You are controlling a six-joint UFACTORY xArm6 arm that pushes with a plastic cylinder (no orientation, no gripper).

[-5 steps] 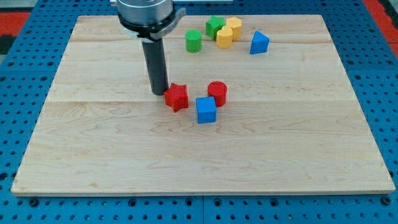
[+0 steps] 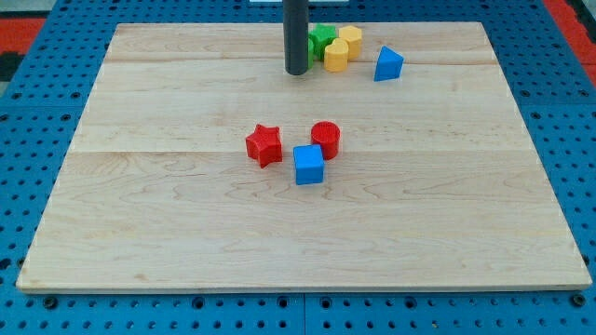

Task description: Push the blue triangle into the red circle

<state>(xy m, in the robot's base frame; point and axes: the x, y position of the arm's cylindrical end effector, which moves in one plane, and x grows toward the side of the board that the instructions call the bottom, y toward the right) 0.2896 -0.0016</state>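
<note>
Where the wooden board (image 2: 186,233) comes nearest the view's bottom, it is bare; further up sit a blue cube (image 2: 308,164), a red star (image 2: 264,144) to its left, and the red circle (image 2: 325,139) touching the cube's upper right. Well apart, near the view's top, the blue triangle (image 2: 388,64) stands alone, right of two yellow blocks (image 2: 342,48) and two green blocks (image 2: 321,39). My tip (image 2: 297,71) rests just left of that cluster, hiding part of it. There is no hand, only a rod that grips nothing.
</note>
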